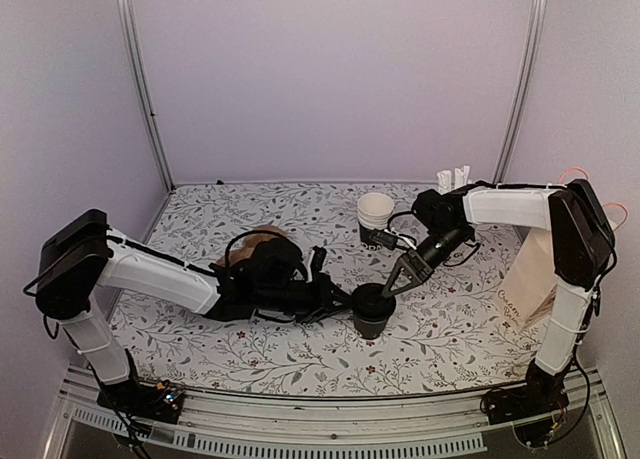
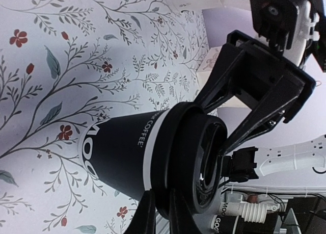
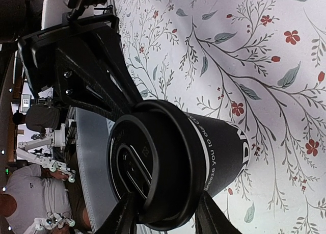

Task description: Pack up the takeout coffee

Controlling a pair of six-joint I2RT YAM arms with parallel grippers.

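Black-lidded takeout coffee (image 1: 372, 311) stands lower centre on the bench (image 1: 250, 351). Left claw (image 1: 348, 301) is pinched on its rim, right claw (image 1: 389, 286) closed on it too. Grasp step. Next the right claw opens.

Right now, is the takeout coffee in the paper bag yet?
No, the takeout coffee stands on the table, apart from the paper bag at the right edge.
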